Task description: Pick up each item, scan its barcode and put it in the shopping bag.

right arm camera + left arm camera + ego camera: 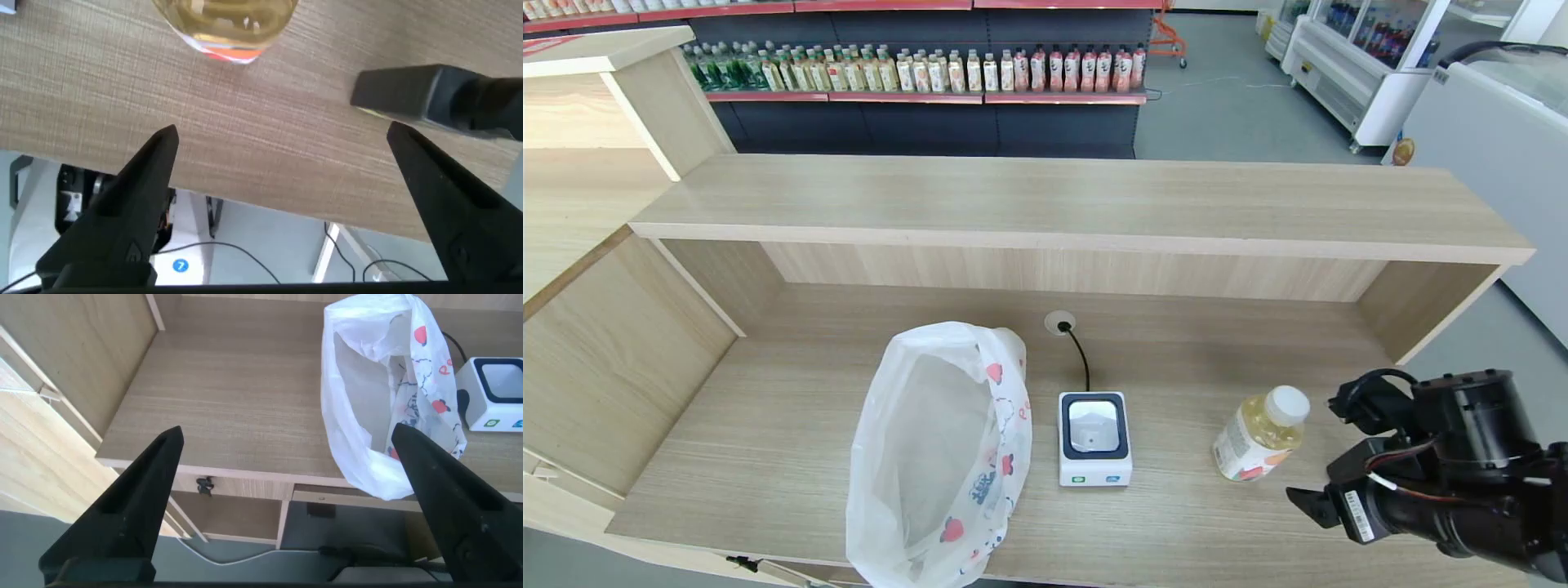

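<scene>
A juice bottle [1262,433] with a white cap stands upright on the wooden counter [768,425], to the right of the white barcode scanner [1094,437]. The white shopping bag [939,457] with red prints stands with its mouth agape to the left of the scanner. My right gripper [282,135] is open near the counter's front right, just short of the bottle's base [225,24], and holds nothing. Open and holding nothing, my left gripper [288,433] hangs off the counter's front edge, with the bag [384,392] and scanner [494,392] ahead of it.
A raised wooden ledge [1078,200] runs along the back of the counter, and side walls [621,359] close both ends. The scanner's cable [1081,355] leads to a hole at the back. Store shelves of drinks [915,73] and freezers [1486,122] stand beyond.
</scene>
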Controlling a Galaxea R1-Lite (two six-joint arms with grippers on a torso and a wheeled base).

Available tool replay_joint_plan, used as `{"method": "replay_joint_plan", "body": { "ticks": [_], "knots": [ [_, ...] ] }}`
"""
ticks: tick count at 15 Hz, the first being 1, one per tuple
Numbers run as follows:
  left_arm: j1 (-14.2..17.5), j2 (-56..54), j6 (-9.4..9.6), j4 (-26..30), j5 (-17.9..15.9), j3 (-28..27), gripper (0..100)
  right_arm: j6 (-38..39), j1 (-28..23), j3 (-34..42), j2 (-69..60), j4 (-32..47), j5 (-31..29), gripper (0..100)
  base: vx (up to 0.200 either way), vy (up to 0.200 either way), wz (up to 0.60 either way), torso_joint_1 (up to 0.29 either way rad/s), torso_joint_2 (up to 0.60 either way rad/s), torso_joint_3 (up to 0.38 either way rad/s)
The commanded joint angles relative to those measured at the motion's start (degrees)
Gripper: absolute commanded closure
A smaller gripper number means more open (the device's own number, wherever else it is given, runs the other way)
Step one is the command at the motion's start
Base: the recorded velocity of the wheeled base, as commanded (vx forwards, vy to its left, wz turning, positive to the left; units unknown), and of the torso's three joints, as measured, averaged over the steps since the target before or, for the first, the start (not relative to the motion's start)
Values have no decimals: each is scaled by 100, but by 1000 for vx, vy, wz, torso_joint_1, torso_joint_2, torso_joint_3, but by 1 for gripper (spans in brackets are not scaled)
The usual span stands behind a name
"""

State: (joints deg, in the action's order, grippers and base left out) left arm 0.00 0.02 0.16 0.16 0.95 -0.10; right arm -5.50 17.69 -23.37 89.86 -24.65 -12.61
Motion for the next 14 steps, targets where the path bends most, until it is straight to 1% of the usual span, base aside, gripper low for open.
{"method": "replay_joint_plan", "body": {
  "ticks": [1, 3, 5, 8, 13, 14],
  "knots": [
    [0, -2, -7, 2, 2, 1, 0, 66, 191, 166, 1095, -989, -84, 0, 0, 0, 0, 0, 0, 0],
    [0, -2, 2, 2, 2, 1, 0, 119, 270, 175, 1526, -1771, -58, 0, 0, 0, 0, 0, 0, 0],
    [0, -2, -7, 2, 2, 1, 0, 128, 402, 157, 1842, -2395, -23, 0, 0, 0, 0, 0, 0, 0],
    [0, -2, 2, 2, 2, 1, 0, 128, 516, 219, 2185, -2940, 4, 0, 0, 0, 0, 0, 0, 0],
    [0, -2, -7, 2, 2, 1, 0, 110, 604, 272, 2862, -4215, 4, 0, 0, 0, 0, 0, 0, 0],
    [0, -2, 2, 2, 2, 1, 0, 93, 604, 272, 2923, -4347, 4, 0, 0, 0, 0, 0, 0, 0]
  ]
}}
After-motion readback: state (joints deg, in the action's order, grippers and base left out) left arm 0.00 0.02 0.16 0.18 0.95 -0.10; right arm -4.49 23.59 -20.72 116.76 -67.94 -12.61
